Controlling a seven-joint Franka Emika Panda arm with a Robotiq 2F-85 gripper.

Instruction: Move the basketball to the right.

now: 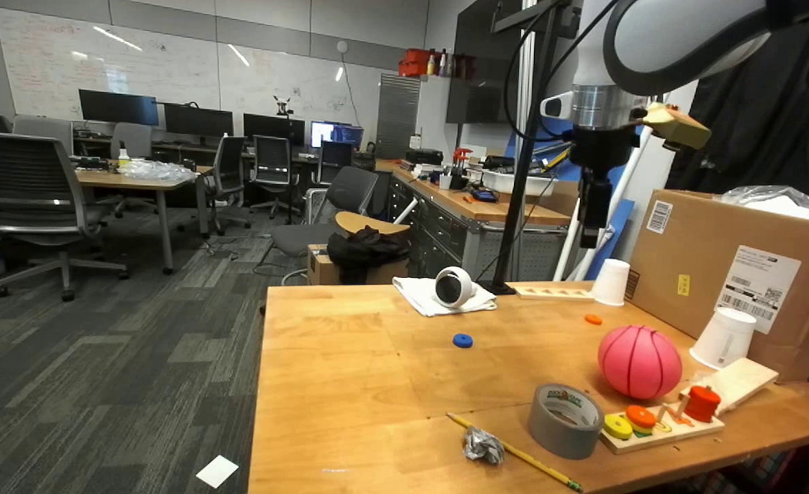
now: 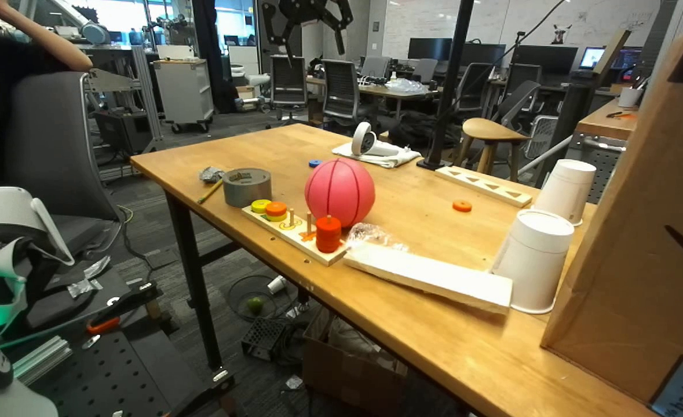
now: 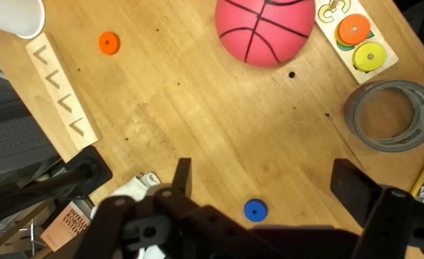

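Aloft, empty and spread wide, the gripper (image 3: 262,176) hangs well apart from the pink basketball (image 1: 639,362) resting on the wooden surface (image 1: 349,370).

Probably light, hollow and a little springy, the basketball should survive a firm squeeze but roll at any off-centre nudge; the likeliest hold is from above, across its widest part, minding the peg board (image 2: 296,237) just beside it and the grey tape roll (image 1: 563,432) nearby. An exterior view shows crumpled clear wrap (image 2: 376,236) beside the basketball, absent from the wrist view, which crops the basketball at the top but reveals a dark hole (image 3: 291,75) near it. The wrist view shows the opening plainly; an exterior view catches the fingers (image 1: 589,237) edge-on.
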